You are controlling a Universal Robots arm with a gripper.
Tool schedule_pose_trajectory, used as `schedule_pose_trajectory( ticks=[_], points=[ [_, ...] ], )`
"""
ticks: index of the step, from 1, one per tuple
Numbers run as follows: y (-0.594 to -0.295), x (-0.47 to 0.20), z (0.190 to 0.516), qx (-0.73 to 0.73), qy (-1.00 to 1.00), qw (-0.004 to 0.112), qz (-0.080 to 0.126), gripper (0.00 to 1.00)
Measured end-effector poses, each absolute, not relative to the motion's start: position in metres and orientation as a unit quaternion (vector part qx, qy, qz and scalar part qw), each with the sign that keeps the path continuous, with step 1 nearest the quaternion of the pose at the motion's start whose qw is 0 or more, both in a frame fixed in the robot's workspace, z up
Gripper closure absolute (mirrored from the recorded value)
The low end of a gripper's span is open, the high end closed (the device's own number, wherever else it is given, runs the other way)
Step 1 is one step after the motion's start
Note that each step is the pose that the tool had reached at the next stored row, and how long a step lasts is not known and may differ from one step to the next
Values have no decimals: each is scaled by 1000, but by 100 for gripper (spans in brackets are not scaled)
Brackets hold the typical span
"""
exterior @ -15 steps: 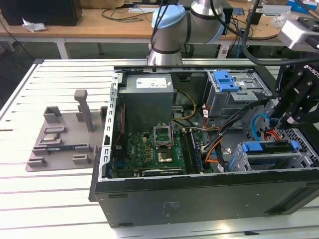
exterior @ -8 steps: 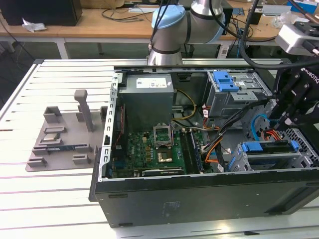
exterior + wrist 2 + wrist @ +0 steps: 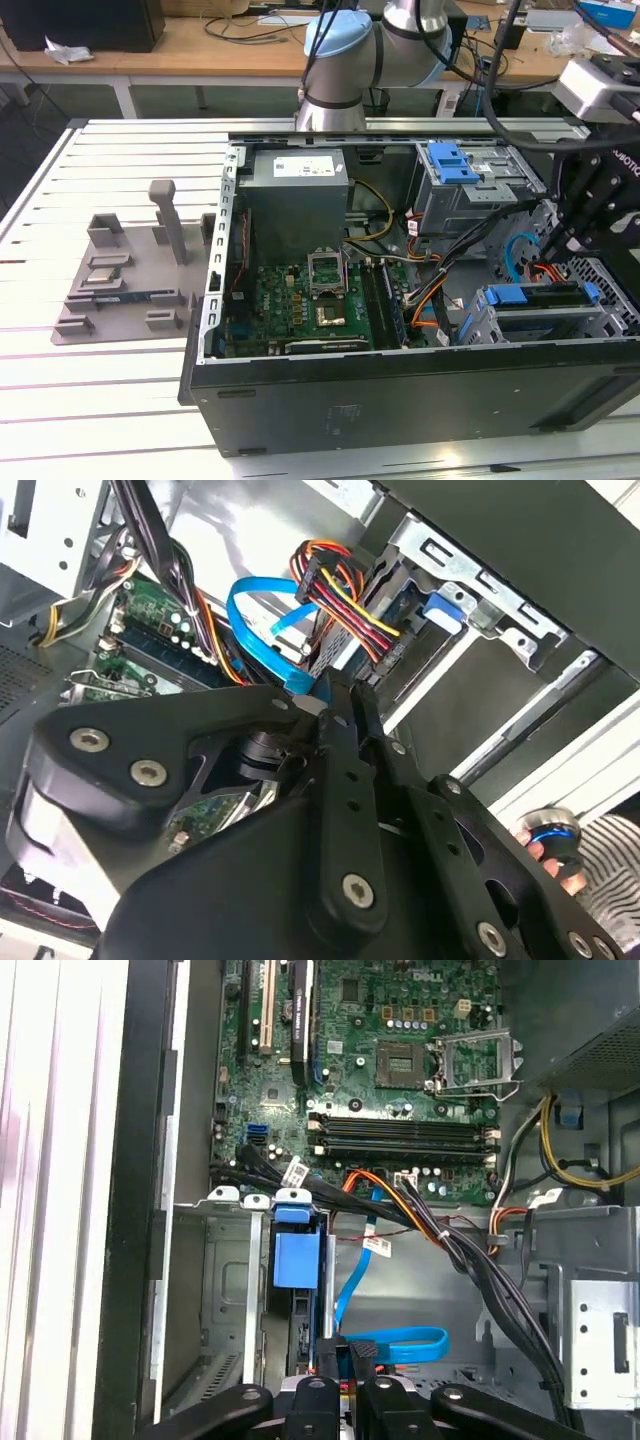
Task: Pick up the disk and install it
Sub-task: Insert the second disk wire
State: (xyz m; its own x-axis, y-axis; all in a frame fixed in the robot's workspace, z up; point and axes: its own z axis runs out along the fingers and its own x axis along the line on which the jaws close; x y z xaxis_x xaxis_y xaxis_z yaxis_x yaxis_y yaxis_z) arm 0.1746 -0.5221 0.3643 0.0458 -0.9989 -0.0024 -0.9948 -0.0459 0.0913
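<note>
Disk [image 3: 545, 312] seated in bay [image 3: 500, 330] at case's [image 3: 400, 400] four o'clock corner in exterior view, hand [image 3: 345, 1385] poised above it, fingers [image 3: 322, 1375] drawn together (nothing clamped), cables [image 3: 400, 1345] alongside

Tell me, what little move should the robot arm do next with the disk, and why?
Probably a gentle push further into the bay. The disk already stands on edge inside the metal bay, and the shut tool sits at its end beside the blue cable, so only the final seating seems left.
</note>
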Motion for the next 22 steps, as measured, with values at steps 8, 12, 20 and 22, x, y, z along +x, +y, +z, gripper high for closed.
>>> schedule_pose_trajectory(
  ticks=[8,12,20,22],
  points=[
    [-533,176,349,725,-688,33,-33,84],
    [-535,177,347,725,-687,33,-33,84],
    [-538,178,343,725,-687,33,-32,84],
    [-538,178,342,725,-687,33,-33,84]
  ],
)
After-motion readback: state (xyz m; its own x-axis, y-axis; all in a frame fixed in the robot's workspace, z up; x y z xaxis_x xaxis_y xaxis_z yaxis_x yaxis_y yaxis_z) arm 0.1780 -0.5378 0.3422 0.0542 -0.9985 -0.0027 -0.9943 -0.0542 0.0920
